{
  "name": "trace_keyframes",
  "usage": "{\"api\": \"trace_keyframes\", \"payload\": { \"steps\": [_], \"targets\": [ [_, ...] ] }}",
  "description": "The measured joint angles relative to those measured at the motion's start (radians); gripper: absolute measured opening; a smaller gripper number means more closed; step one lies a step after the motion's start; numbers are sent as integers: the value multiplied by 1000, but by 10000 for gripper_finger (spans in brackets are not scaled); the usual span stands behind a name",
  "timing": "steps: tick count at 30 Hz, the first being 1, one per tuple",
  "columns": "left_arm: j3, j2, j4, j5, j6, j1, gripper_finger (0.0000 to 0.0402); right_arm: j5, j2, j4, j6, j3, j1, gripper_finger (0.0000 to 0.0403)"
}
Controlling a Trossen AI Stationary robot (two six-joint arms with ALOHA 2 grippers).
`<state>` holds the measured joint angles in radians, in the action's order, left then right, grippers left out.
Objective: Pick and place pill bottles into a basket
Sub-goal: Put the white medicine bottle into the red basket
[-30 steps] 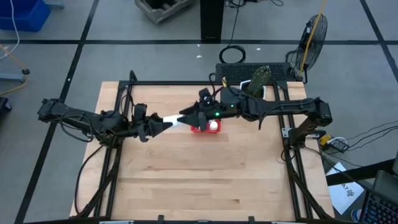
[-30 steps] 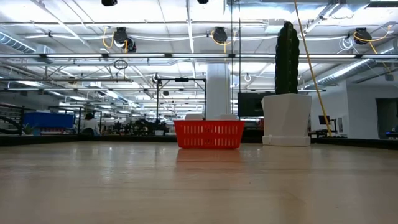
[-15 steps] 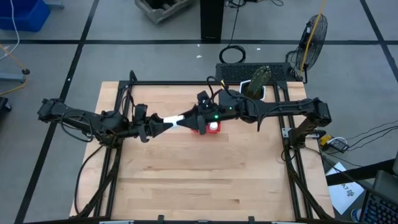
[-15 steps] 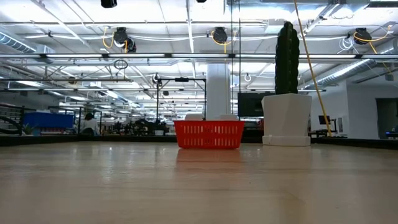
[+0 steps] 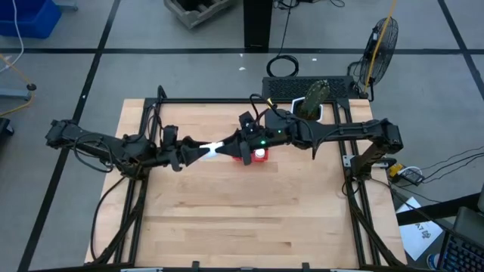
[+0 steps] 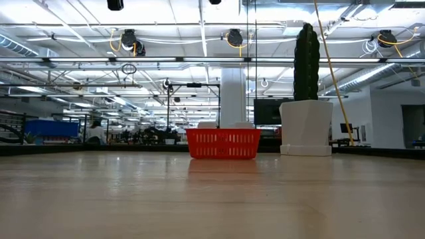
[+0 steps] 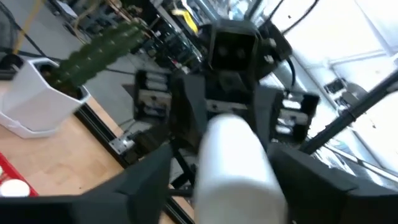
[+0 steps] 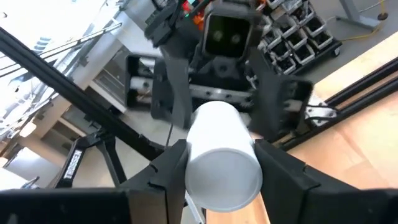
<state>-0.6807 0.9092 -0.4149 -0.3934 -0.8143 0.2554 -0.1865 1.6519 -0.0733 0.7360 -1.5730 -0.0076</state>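
Note:
One white pill bottle (image 5: 212, 146) is held level in the air between my two grippers, just left of the red basket (image 5: 249, 156). My left gripper (image 5: 203, 149) is opening at one end and my right gripper (image 5: 224, 143) is shut on the other, fingertips facing each other. The basket stands on the table at the middle far side (image 6: 223, 143), and white bottles (image 5: 259, 153) lie in it, their caps (image 6: 207, 124) showing above its rim. The low view shows neither gripper. My left gripper is letting go of the bottle's left end (image 7: 233, 155) between its two fingers, coming level from the table's left and along the bottle. The bottle is clear of the table. My right gripper pinches the bottle's right end (image 8: 221, 155) between its two fingers (image 8: 168, 168), coming level from the table's right and along the bottle.
A white planter with a tall cactus (image 5: 314, 102) stands at the far right of the table (image 6: 305, 126), right of the basket. Black frame rails (image 5: 144, 189) run along the table's left and right sides. Bare wood (image 5: 242, 219) lies toward the near edge.
My right gripper has gone toward the table's left, over the bottle held out by my left gripper, so less of the bottle shows between the two. My left gripper has kept nearly still. The bottle stays level in the air.

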Motion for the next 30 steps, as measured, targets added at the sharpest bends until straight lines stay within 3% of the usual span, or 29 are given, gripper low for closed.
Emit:
{"api": "trace_keyframes", "payload": {
  "steps": [5, 7, 17, 23, 30],
  "targets": [
    [0, -15, 0, 4, 29, 0, 371, -5, -27, 70, -22, 0, -12, 148],
    [0, -24, 3, 13, 33, 0, 390, -1, -34, 84, -33, 0, -13, 148],
    [0, -75, 149, 70, 80, -2, 346, 137, -104, 444, -175, 0, -20, 148],
    [0, -100, 225, 44, 70, -2, 331, 164, -97, 692, -248, 0, -71, 148],
    [0, -101, 286, 25, 59, -2, 331, 160, -40, 833, -410, 0, -144, 148]
  ]
}}
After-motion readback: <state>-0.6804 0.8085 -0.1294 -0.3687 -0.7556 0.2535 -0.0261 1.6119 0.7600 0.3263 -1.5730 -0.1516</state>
